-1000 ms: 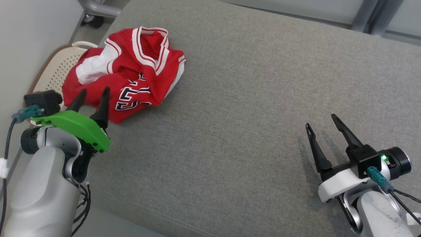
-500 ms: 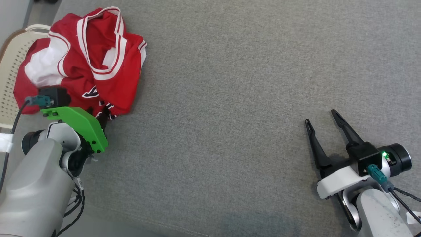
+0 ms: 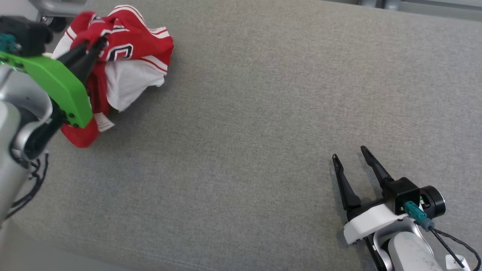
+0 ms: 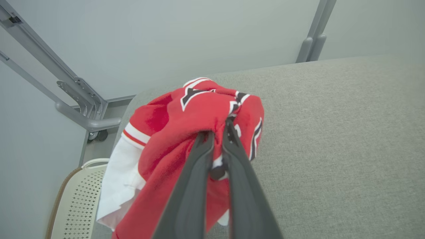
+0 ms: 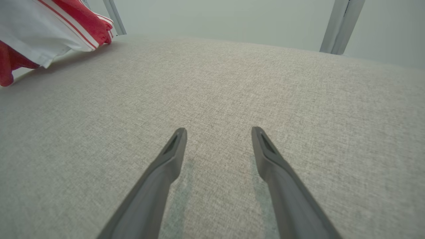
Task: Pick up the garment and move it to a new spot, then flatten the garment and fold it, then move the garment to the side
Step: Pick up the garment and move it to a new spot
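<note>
Left end effector [image 4: 217, 132] has clamped the red jersey [image 3: 139, 45] and lifted it over the cushion's [image 3: 263, 113] far-left corner, so carry it high toward the middle without dragging, right end effector [image 3: 348, 152] waiting wide open.

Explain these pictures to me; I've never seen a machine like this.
This is a two-armed robot working over a grey padded surface. One picture looks down from its head. The other two come from cameras on each wrist, looking along that arm's two long dark fingers. The left arm has its jaws pinched shut on a bunched red and white jersey. The right arm holds nothing; its jaws stand open over bare fabric. A cream basket sits beside the surface.
</note>
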